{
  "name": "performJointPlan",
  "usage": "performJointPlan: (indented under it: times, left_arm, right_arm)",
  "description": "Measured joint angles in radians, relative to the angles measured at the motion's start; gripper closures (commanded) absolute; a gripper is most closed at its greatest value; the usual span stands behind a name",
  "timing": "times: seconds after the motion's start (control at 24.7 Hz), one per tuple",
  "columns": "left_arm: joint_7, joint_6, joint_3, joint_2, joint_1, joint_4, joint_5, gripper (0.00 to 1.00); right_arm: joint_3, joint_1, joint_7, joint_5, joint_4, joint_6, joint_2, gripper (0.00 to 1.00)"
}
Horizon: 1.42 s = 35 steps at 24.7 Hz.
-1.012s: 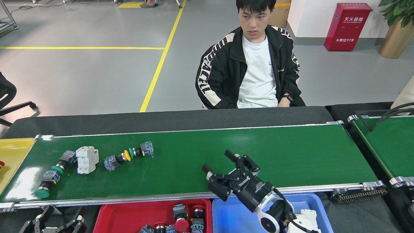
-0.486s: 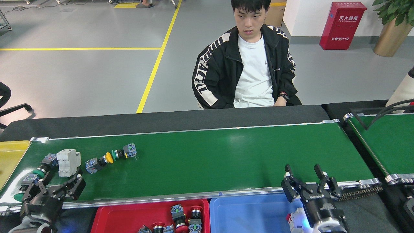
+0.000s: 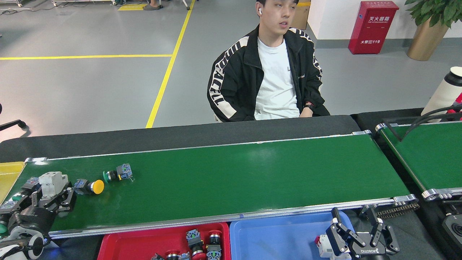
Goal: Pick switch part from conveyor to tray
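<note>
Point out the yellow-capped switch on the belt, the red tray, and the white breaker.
yellow-capped switch point(image 3: 96, 186): head view, on its yellow cap.
red tray point(image 3: 144, 242): head view, on its bare floor.
white breaker point(image 3: 52, 179): head view, on its top face.

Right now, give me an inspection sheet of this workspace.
Surface: long green conveyor, bare over its middle and right.
Job's things: white breaker-style part, yellow-capped switch and green-capped switch at the belt's left end; red tray holds several switches; blue tray holds a white part at its right edge.
Clutter: more switch parts at the far left, partly hidden.
End effectors: left end effector closed, fingers around the white breaker-style part; right end effector open, empty, over the blue tray.
Cables: black cables over the second belt.
Surroundings: seated person, yellow tray, red cabinet, plant pot.
</note>
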Motion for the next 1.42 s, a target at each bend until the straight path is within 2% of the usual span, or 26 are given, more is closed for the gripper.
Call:
performJointPlan:
  times: [0.2,0.32,0.45,0.57,0.73,0.81,0.89,1.3,1.42]
  left_arm:
    - [-0.040,-0.097,0.005,0.001,0.014,-0.021,0.122,0.95]
    - [-0.073,-0.185,0.021,0.022,0.089,-0.103,0.233,0.95]
    - [-0.091,-0.259,0.024,0.019,0.237,-0.286,0.304,0.94]
    - [-0.097,-0.323,0.020,-0.011,0.391,-0.512,0.335,0.94]
    - [-0.114,-0.400,0.001,-0.122,0.539,-0.769,0.334,0.94]
    - [-0.129,-0.414,-0.063,-0.160,0.587,-0.863,0.316,0.94]
    - [-0.147,-0.421,-0.154,-0.190,0.590,-0.892,0.294,0.94]
    - [-0.180,-0.424,-0.711,-0.209,0.441,-0.897,0.108,0.93]
    - [-0.182,-0.425,-0.810,-0.262,0.439,-0.897,0.015,0.88]
  right_arm:
    - [0.000,0.000,0.002,0.002,0.000,-0.001,0.001,0.00]
    - [0.000,0.001,0.003,0.002,0.000,-0.001,0.001,0.00]
    - [0.001,0.001,0.007,0.002,0.001,-0.001,0.001,0.00]
    - [0.004,0.001,0.007,0.002,0.001,0.003,0.001,0.00]
    - [0.005,0.000,0.004,0.002,0.001,0.000,0.001,0.00]
    - [0.005,0.000,0.004,0.002,0.001,-0.001,0.001,0.00]
    - [0.005,0.000,0.003,0.002,0.001,-0.002,0.001,0.00]
    - [0.005,0.000,0.002,0.002,0.001,-0.003,0.001,0.00]
    - [0.005,0.000,0.002,0.002,0.001,-0.003,0.001,0.00]
